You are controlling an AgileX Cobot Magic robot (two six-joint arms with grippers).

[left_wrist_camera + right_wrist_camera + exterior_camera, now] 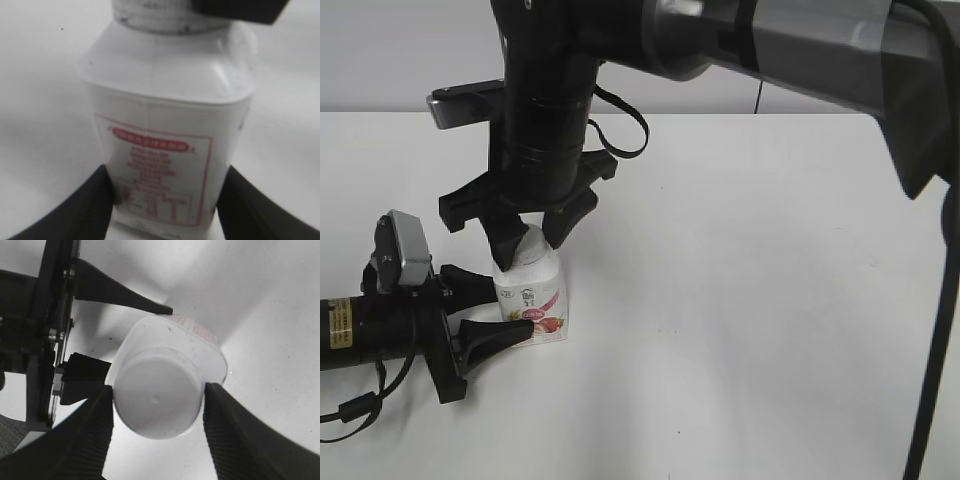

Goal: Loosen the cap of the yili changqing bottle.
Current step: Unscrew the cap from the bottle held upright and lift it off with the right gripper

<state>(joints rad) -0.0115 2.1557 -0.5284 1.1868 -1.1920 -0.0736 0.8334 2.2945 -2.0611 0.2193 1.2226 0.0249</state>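
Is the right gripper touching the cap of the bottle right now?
Touching. In the right wrist view, the right gripper has both fingers pressed against opposite sides of the cap, with no gap visible on either side.

My exterior view is evenly lit and fairly soft; the table (740,280) reads bright white with only faint shadows. My left wrist view is blurred throughout, and the bottle (165,125) label's print is unreadable. In my right wrist view the cap (157,395) glares pale, while broad soft shadows spread behind it.
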